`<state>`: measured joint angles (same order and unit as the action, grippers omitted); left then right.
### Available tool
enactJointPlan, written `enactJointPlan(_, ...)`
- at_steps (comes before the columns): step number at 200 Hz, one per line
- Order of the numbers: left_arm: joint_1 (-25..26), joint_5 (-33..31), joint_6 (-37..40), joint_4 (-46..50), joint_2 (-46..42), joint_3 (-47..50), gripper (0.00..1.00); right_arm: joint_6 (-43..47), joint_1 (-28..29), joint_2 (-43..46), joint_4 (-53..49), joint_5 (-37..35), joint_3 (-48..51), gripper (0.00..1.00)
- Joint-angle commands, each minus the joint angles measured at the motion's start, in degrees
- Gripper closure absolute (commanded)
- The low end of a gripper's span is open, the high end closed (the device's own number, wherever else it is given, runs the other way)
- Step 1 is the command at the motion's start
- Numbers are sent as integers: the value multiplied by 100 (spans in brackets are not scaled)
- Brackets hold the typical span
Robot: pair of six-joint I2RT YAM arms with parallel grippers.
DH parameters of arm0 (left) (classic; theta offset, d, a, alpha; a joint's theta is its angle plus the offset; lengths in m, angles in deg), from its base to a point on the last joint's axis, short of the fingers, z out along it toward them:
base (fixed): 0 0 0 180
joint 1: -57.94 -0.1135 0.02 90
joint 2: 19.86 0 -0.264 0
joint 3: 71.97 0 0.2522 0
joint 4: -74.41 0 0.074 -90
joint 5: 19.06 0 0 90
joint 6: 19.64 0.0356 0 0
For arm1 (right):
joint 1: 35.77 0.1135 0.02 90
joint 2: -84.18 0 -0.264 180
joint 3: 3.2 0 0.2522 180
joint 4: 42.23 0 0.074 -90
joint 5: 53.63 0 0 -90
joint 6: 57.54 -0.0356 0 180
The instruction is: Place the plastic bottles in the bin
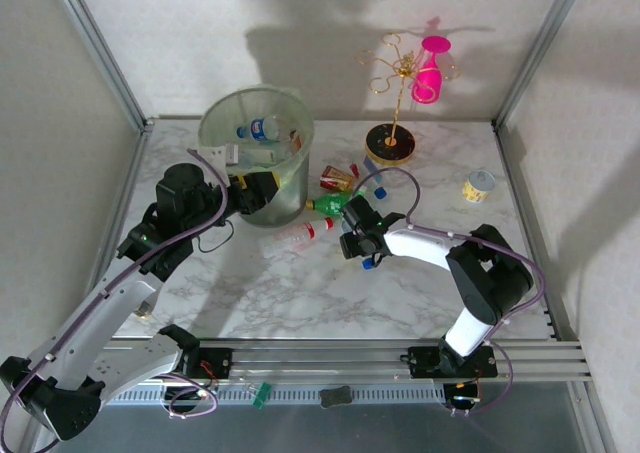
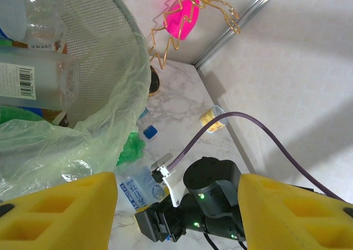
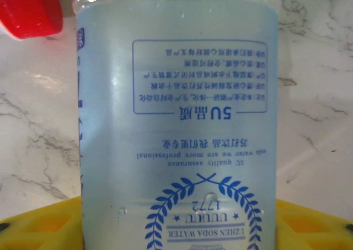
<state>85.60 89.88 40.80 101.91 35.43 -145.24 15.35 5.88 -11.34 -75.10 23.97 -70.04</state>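
Top view: bin (image 1: 256, 153) standing left of centre on the counter (image 1: 300, 303), with a blue-labelled bottle (image 1: 262, 129) already inside. Left gripper (image 1: 250, 191) up against the bin's near wall. Right gripper (image 1: 358, 235) down among loose bottles at centre, with a red-capped bottle (image 1: 300, 235) and a green bottle (image 1: 330, 203) lying just beside.

Left wrist view: left gripper (image 2: 176, 217) partly spread, nothing in the gap. Bin liner (image 2: 66, 145) bulging at left.

Right wrist view: right gripper (image 3: 179, 228) closing around a clear labelled bottle (image 3: 176, 95), pads (image 3: 44, 222) on either side, not yet gripping, at the bottom of the frame. Red cap (image 3: 27, 10) at upper left. Bottle judged light, thin-walled, slick and easily dented. Best held across the straight label band, mid-body, with a modest squeeze. Full or empty, cannot tell.
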Motion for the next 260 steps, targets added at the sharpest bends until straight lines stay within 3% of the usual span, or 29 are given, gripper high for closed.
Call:
enactJointPlan(1,28,127,-15,-117,0,-149,40,-14,122,86,-123,-187,-38,39)
enactJointPlan(45,29,76,-30,-65,-36,-158,40,-175,212,708,-268,-243,163,43)
enactJointPlan(101,28,125,-78,-244,-40,-44,36,-160,669,2157,-95,-500,316,44)
enactJointPlan(152,194,26,-60,-149,252,-267,27,270,933,3538,725,131,405,45)
enactJointPlan(181,455,158,114,-8,605,-565,20,429,985,3827,818,311,292,46)
enactJointPlan(198,655,132,124,-70,749,-685,0,486,997,3918,863,431,263,47)
enactJointPlan(260,1207,254,-227,-558,1462,-1031,2,495,1026,4064,1063,672,146,48)
